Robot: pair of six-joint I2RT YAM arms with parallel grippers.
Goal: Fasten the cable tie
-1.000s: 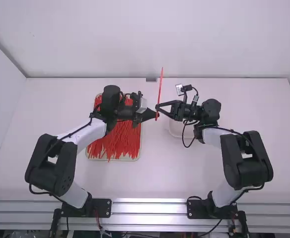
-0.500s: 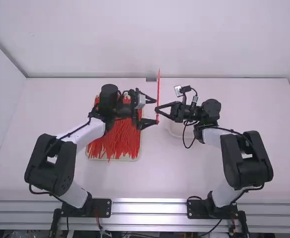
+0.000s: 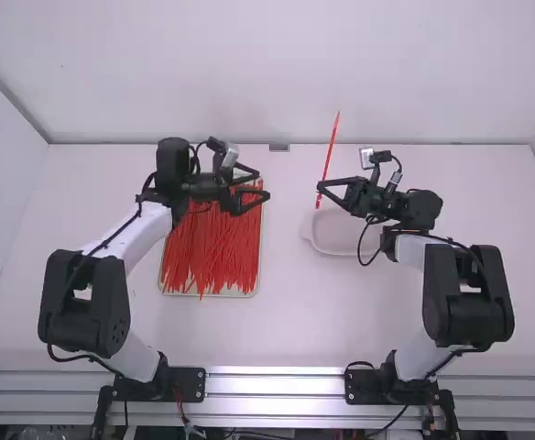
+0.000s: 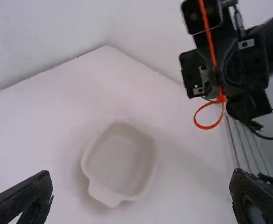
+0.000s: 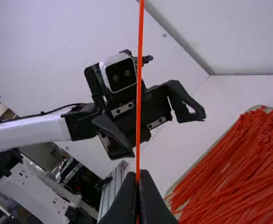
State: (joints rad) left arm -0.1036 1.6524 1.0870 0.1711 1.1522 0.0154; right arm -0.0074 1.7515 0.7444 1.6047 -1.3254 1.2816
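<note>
At right gripper (image 3: 325, 194): red cable tie (image 3: 332, 142), looped.

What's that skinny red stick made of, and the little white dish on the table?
The red cable tie looks like thin, bendy plastic, probably nylon: its tail stands straight, yet its lower end curls into a small loop. The white dish looks like smooth, slightly shiny plastic with soft rounded corners, though it might be ceramic.

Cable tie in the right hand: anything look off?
Nothing stands out. The cable tie is closed into a loop, held by the right hand near the white bowl; its tail points up.
</note>
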